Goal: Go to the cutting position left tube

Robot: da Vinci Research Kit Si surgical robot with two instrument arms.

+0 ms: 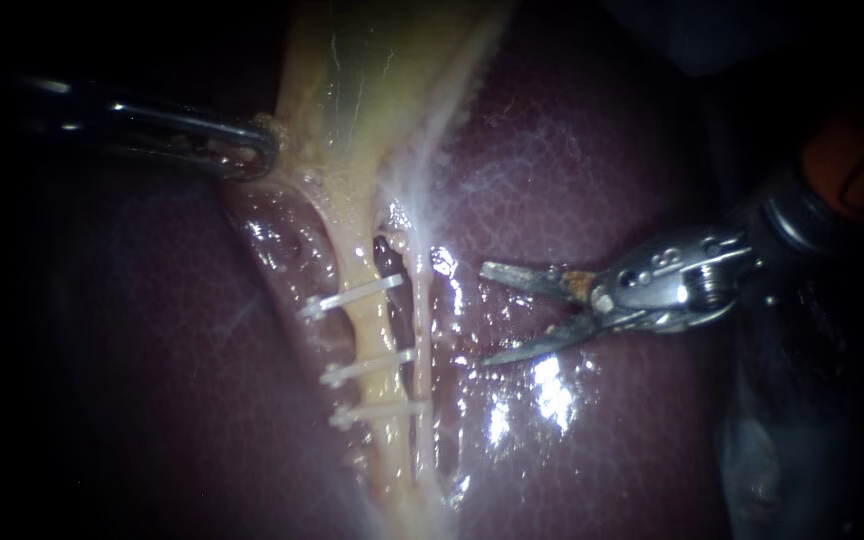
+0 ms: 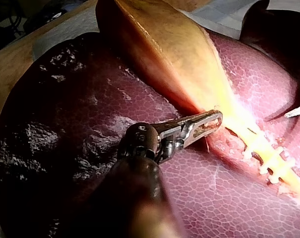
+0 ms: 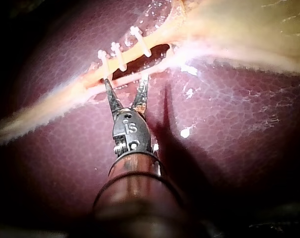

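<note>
Wet liver (image 1: 572, 200), clipped tube (image 1: 372, 330); wooden bench (image 2: 8, 79), cloth (image 2: 224, 15)

Steel right instrument (image 1: 485, 313), dark reddish shaft (image 3: 135, 186)

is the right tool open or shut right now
Open. The right tool shows a wide gap between its two blades, with nothing gripped between them. Liver shows through the gap.
</note>
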